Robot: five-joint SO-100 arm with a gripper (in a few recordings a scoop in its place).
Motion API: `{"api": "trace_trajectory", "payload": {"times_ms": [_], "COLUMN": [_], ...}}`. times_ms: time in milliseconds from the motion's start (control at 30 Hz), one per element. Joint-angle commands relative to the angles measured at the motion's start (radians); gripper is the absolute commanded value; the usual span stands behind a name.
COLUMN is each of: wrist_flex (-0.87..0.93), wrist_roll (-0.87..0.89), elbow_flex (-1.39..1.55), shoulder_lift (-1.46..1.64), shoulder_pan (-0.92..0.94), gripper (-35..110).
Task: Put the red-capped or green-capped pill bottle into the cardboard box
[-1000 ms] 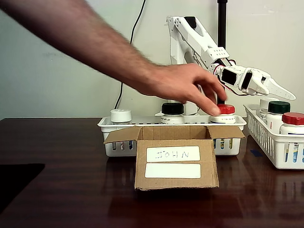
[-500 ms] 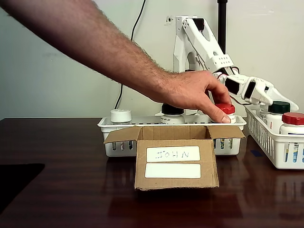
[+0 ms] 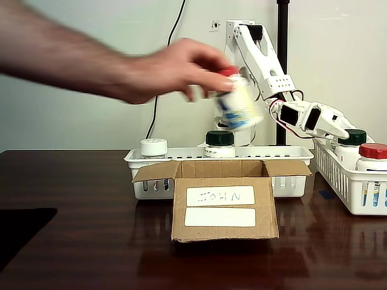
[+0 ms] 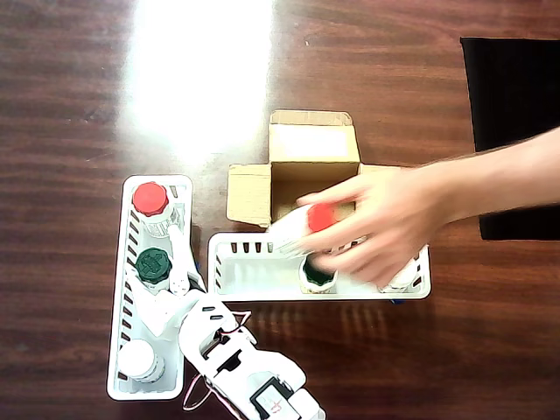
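Observation:
A person's hand (image 3: 166, 72) holds a red-capped pill bottle (image 3: 234, 103) tilted in the air above the cardboard box (image 3: 224, 202), whose flaps are open. From above, that red cap (image 4: 322, 216) hangs over the box's (image 4: 311, 144) near edge. My white gripper (image 3: 358, 134) reaches down into the right basket beside a green-capped bottle (image 3: 355, 137). In the overhead view one finger (image 4: 179, 261) lies along the green cap (image 4: 154, 264). The jaws stand wide open. Another red-capped bottle (image 3: 373, 152) stands in the same basket.
A white basket (image 3: 136, 158) behind the box holds a white-capped bottle (image 3: 153, 147) and a dark green-capped one (image 3: 219, 139). The side basket (image 4: 122, 289) also holds a white-capped bottle (image 4: 140, 360). A black mat (image 4: 512, 105) lies at the table's edge.
The hand has lifted the red-capped bottle out of the middle basket, up and to the left. My gripper has sunk lower into the right basket.

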Motion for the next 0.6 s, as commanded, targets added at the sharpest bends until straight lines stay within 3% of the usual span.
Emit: {"api": "trace_trajectory", "payload": {"times_ms": [0,100,133,267,567], "wrist_flex": [-0.048,-0.048,-0.046,0.12,0.776], "wrist_roll": [-0.015,-0.037,-0.043,-0.069,-0.137], "elbow_flex": [0.005,0.002,0.0,-0.009,-0.235], "shoulder_lift": [0.049,0.086,0.103,0.275,0.736], "shoulder_pan": [-0.015,-0.02,-0.02,-0.015,-0.031], "gripper": [23,-4,-7,2,3]}}
